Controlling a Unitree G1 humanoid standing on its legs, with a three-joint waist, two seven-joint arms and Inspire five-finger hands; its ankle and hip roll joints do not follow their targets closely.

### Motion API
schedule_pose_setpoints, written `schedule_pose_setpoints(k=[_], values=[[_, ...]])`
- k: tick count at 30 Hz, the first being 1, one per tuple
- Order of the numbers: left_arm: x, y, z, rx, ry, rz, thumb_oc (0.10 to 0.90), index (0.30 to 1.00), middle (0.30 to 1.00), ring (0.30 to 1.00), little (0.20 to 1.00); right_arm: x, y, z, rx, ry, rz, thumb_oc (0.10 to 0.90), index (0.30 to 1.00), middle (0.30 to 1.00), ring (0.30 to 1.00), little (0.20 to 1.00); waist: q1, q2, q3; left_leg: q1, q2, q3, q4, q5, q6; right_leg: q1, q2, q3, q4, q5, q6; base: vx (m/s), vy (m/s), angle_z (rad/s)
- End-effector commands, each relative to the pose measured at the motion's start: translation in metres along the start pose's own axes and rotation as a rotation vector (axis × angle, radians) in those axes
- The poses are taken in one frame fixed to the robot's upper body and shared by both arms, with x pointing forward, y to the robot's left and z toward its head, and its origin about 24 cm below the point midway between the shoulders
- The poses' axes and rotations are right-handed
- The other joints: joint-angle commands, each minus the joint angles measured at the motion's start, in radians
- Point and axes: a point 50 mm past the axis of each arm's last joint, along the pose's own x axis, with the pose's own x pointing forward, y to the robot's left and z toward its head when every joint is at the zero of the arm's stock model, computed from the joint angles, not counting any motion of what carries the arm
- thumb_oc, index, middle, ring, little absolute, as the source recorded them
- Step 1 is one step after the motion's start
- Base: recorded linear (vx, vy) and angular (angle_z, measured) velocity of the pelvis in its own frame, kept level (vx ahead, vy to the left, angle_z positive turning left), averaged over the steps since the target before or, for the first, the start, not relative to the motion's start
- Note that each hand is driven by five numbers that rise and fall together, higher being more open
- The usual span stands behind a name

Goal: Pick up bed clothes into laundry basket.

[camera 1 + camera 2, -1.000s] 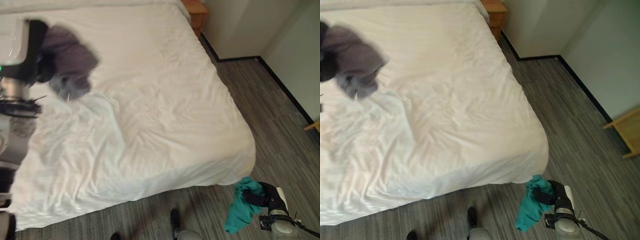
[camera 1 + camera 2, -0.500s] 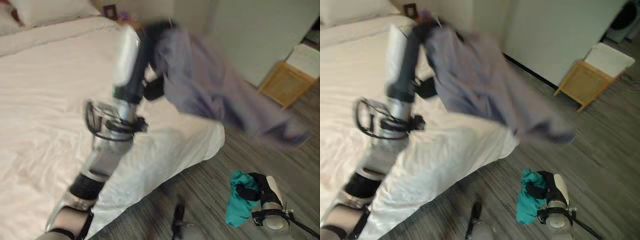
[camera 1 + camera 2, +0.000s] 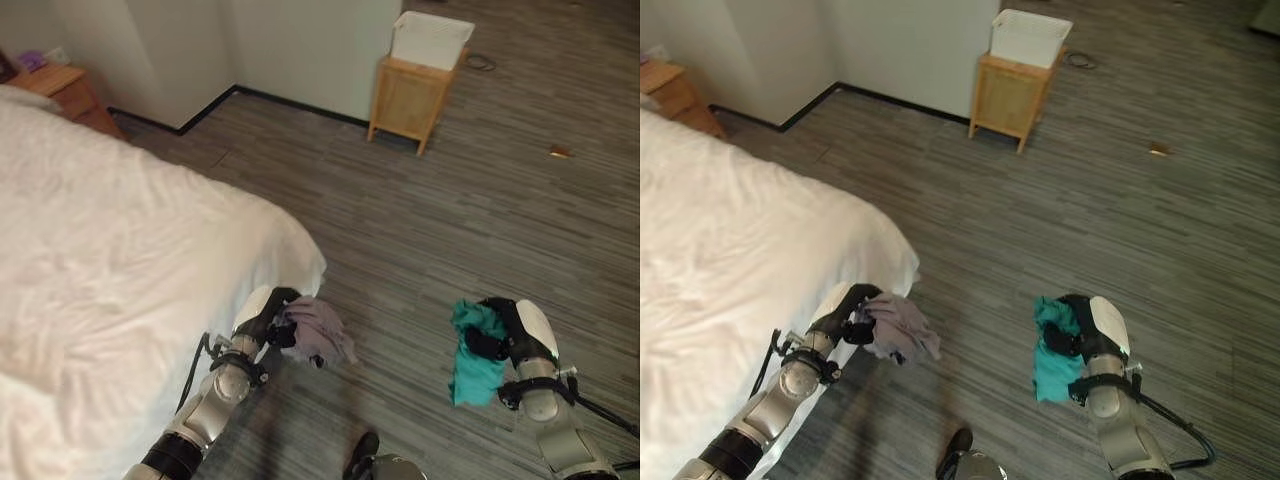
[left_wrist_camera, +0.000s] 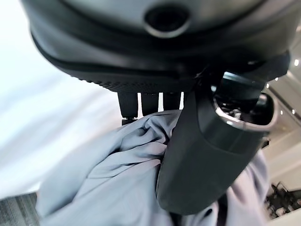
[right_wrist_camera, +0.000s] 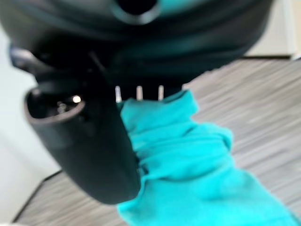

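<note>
My left hand [image 3: 268, 318] hangs low beside the bed's corner, shut on a bunched grey garment [image 3: 318, 333]; its wrist view has the thumb [image 4: 207, 155] pressed over the grey cloth [image 4: 117, 179]. My right hand [image 3: 518, 330] is over the floor at lower right, shut on a teal garment [image 3: 472, 355] that dangles from it; the teal cloth [image 5: 188, 160] bulges past the thumb [image 5: 89, 141] in its wrist view. A white laundry basket [image 3: 432, 38] sits on a small wooden stand [image 3: 410, 98] by the far wall.
The bed with its white sheet [image 3: 110, 290] takes the left side. A wooden nightstand [image 3: 70, 95] stands in the far left corner. A small brown object [image 3: 560, 152] lies on the grey plank floor [image 3: 480, 220] at the right.
The camera has swung right, from the bed to the floor and basket. My left arm swung the grey garment off the bed and now hangs low. The right hand still holds the teal garment.
</note>
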Motion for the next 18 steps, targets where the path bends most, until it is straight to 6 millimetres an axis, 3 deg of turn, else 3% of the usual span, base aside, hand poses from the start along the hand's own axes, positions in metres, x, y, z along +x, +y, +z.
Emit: schedule_pose_setpoints(k=[1,2,3,4,6,7,8,9,10,12,13,15,16,17,18], values=[[0.015,0.055,0.054,-0.087,-0.259,0.294,0.4,0.3,0.3,0.3,0.3,0.011,-0.045,0.057,-0.098,-0.314,-0.144,0.4,0.3,0.3,0.3,0.3,0.064,0.033,-0.063,-0.077,0.054,-0.188,0.039,0.172,-0.079,0.207,-0.103,0.099,-0.258,0.101,0.193,0.19,-0.277,-1.35],[0.008,0.051,0.047,-0.144,-0.244,0.284,0.4,0.3,0.3,0.3,0.3,0.01,-0.044,0.057,-0.127,-0.321,-0.125,0.4,0.3,0.3,0.3,0.3,0.082,0.034,-0.052,-0.132,-0.001,-0.341,0.08,0.124,-0.044,0.202,-0.087,0.15,-0.258,0.079,0.179,0.22,-0.257,-1.87],[0.002,0.047,0.044,-0.183,-0.243,0.277,0.4,0.3,0.3,0.3,0.3,0.009,-0.043,0.061,-0.131,-0.342,-0.114,0.4,0.3,0.3,0.3,0.3,0.096,0.03,-0.041,-0.172,-0.057,-0.451,0.1,0.05,-0.003,0.202,-0.08,0.193,-0.258,0.067,0.172,0.25,-0.252,-1.91],[-0.003,0.043,0.043,-0.202,-0.243,0.261,0.4,0.3,0.3,0.3,0.3,0.01,-0.041,0.063,-0.138,-0.356,-0.108,0.4,0.3,0.3,0.3,0.3,0.108,0.027,-0.033,-0.198,-0.095,-0.501,0.109,0.006,0.013,0.208,-0.075,0.212,-0.258,0.063,0.167,0.2,-0.177,-1.26],[-0.006,0.041,0.048,-0.246,-0.269,0.254,0.4,0.3,0.3,0.3,0.3,0.015,-0.044,0.073,-0.148,-0.397,-0.122,0.4,0.3,0.3,0.3,0.3,0.131,0.023,-0.001,-0.291,-0.157,-0.503,0.138,-0.021,0.028,0.224,-0.071,0.218,-0.258,0.055,0.152,0.16,-0.216,-0.68],[-0.006,0.042,0.048,-0.246,-0.269,0.256,0.4,0.3,0.3,0.3,0.3,0.015,-0.044,0.074,-0.148,-0.398,-0.123,0.4,0.3,0.3,0.3,0.3,0.129,0.023,-0.002,-0.297,-0.157,-0.504,0.144,-0.024,0.029,0.222,-0.072,0.218,-0.258,0.055,0.152,0.22,-0.28,-0.28],[-0.006,0.049,0.049,-0.293,-0.279,0.289,0.4,0.3,0.3,0.3,0.3,0.016,-0.08,0.078,-0.115,-0.433,-0.21,0.4,0.3,0.3,0.3,0.3,0.142,0.005,0.02,-0.416,-0.199,-0.479,0.156,-0.015,0.037,0.236,-0.057,0.223,-0.258,0.04,0.141,0.14,-0.142,0.16],[-0.006,0.05,0.049,-0.294,-0.28,0.29,0.4,0.3,0.3,0.3,0.3,0.016,-0.081,0.079,-0.114,-0.433,-0.212,0.4,0.3,0.3,0.3,0.3,0.144,0.004,0.017,-0.424,-0.198,-0.477,0.162,-0.019,0.038,0.229,-0.058,0.225,-0.258,0.039,0.141,0.39,-0.227,0.26],[-0.005,0.053,0.056,-0.309,-0.303,0.297,0.4,0.3,0.3,0.3,0.3,0.02,-0.06,0.09,-0.064,-0.464,-0.151,0.4,0.3,0.3,0.3,0.3,0.187,0.006,0.024,-0.488,-0.243,-0.482,0.11,0.03,0.034,0.26,-0.018,0.252,-0.258,0.018,0.143,0.26,-0.083,-0.03],[-0.006,0.054,0.055,-0.307,-0.301,0.3,0.4,0.3,0.3,0.3,0.3,0.021,-0.058,0.092,-0.061,-0.467,-0.149,0.4,0.3,0.3,0.3,0.3,0.188,0.0,0.024,-0.483,-0.245,-0.477,0.098,0.036,0.033,0.258,-0.02,0.257,-0.258,0.018,0.142,0.3,-0.038,-0.4],[-0.009,0.051,0.061,-0.353,-0.334,0.263,0.4,0.3,0.3,0.3,0.3,0.025,-0.051,0.105,-0.052,-0.51,-0.125,0.4,0.3,0.3,0.3,0.3,0.242,0.017,0.025,-0.542,-0.244,-0.46,-0.008,0.121,0.022,0.302,0.016,0.28,-0.258,-0.01,0.142,0.54,0.021,-0.89],[-0.013,0.05,0.059,-0.386,-0.326,0.251,0.4,0.3,0.3,0.3,0.3,0.029,-0.048,0.115,-0.043,-0.536,-0.114,0.4,0.3,0.3,0.3,0.3,0.281,0.007,0.019,-0.565,-0.221,-0.453,-0.086,0.163,0.006,0.356,0.02,0.312,-0.258,-0.039,0.153,0.84,0.034,-1.08],[-0.017,0.047,0.052,-0.395,-0.3,0.237,0.4,0.3,0.3,0.3,0.3,0.029,-0.035,0.12,-0.054,-0.547,-0.061,0.4,0.3,0.3,0.3,0.3,0.305,-0.011,-0.018,-0.519,-0.224,-0.473,-0.127,0.16,0.054,0.403,0.025,0.341,-0.258,-0.045,0.166,0.98,0.043,-0.86],[-0.017,0.047,0.053,-0.388,-0.303,0.229,0.4,0.3,0.3,0.3,0.3,0.028,-0.032,0.122,-0.057,-0.558,-0.054,0.4,0.3,0.3,0.3,0.3,0.313,-0.036,-0.029,-0.511,-0.234,-0.484,-0.128,0.166,0.069,0.429,0.025,0.351,-0.258,-0.034,0.163,0.76,0.04,-0.9],[-0.017,0.047,0.053,-0.387,-0.303,0.229,0.4,0.3,0.3,0.3,0.3,0.028,-0.031,0.122,-0.056,-0.558,-0.054,0.4,0.3,0.3,0.3,0.3,0.314,-0.039,-0.029,-0.509,-0.236,-0.483,-0.128,0.165,0.069,0.43,0.023,0.351,-0.258,-0.034,0.164,0.49,-0.025,-0.52]])
